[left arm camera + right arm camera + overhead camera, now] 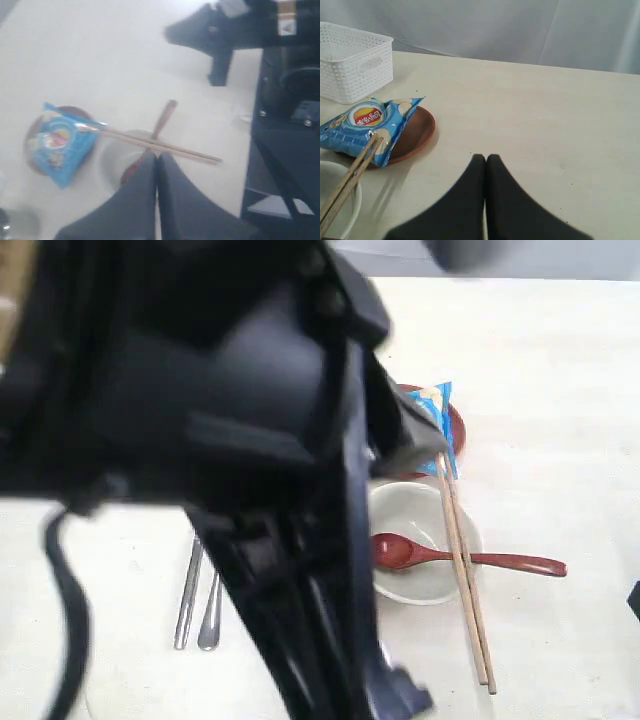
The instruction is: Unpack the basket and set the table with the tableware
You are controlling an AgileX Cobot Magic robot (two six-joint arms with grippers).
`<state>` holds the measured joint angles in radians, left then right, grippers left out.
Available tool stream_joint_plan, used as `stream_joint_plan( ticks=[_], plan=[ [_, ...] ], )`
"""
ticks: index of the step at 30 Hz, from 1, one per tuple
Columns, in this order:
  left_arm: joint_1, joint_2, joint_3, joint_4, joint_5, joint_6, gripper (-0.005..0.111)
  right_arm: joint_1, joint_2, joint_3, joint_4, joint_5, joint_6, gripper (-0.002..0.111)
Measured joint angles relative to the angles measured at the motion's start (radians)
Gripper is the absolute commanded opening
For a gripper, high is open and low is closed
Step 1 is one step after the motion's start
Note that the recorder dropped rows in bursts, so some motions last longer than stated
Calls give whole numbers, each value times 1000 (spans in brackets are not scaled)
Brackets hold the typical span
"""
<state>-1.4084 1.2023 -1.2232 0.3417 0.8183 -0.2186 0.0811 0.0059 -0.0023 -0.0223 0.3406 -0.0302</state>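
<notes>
Both tools are pinched shut and empty: the left tool (157, 160) hangs above the bowl (430, 598), the right tool (486, 160) above bare table (545, 100). The spoon (400, 550) lies in the bowl with its handle out over the rim. The chopsticks (468, 590) bridge the bowl, their far ends propped on the blue snack packet (440, 405), which covers part of the plate (457, 425). Two blurred steel pieces (188, 590), probably the knife and fork, lie beside the dark arm (250, 390). The basket (350, 75) stands beyond the plate
</notes>
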Motion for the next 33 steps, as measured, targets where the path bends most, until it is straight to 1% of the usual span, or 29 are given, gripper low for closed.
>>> stream_joint_plan(
  ticks=[2,4,15,24,33],
  plan=[
    [0,-52,0,131,55,-95,0,0,0,0,0,0,0,-1],
    [0,-107,0,185,102,-135,0,0,0,0,0,0,0,-1],
    [0,-450,0,199,200,-164,0,0,0,0,0,0,0,-1],
    [0,-556,0,199,342,-166,0,0,0,0,0,0,0,-1],
    [0,-565,0,199,355,-167,0,0,0,0,0,0,0,-1]
  ],
)
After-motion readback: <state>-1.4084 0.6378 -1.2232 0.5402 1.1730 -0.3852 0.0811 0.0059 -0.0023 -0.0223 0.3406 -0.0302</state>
